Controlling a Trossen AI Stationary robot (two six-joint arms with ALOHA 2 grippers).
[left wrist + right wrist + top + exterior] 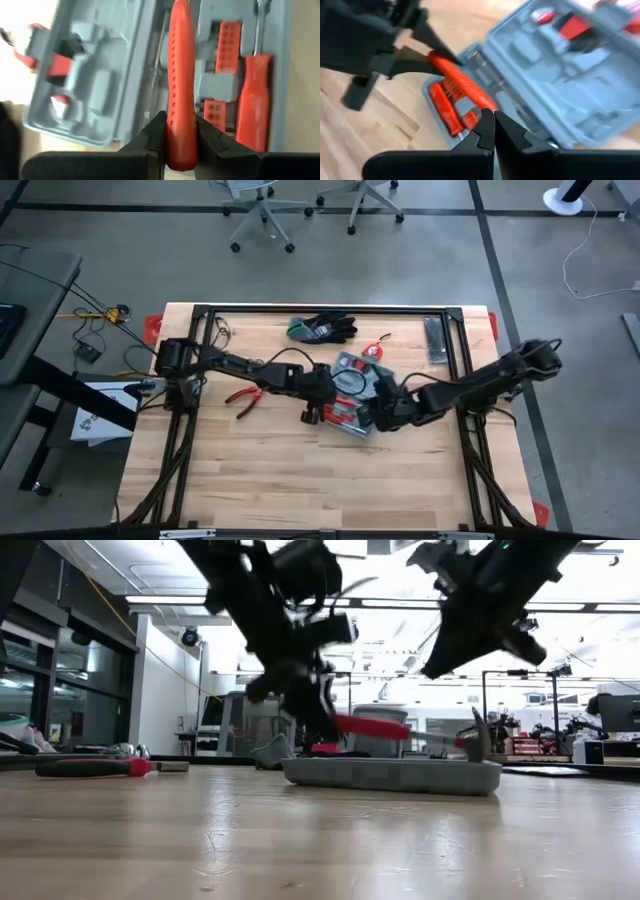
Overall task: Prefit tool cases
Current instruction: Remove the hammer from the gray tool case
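From above, the open tool case [352,387] lies just past table centre toward one o'clock, with the left gripper [318,398] at its nine o'clock edge and the right gripper [385,412] at its four o'clock.

At table level, a red-handled tool [372,726] hangs over the tray.

The left wrist shows the fingers clenched on that handle; lower it square over its recess.

The right wrist shows its fingers pressed together, empty.
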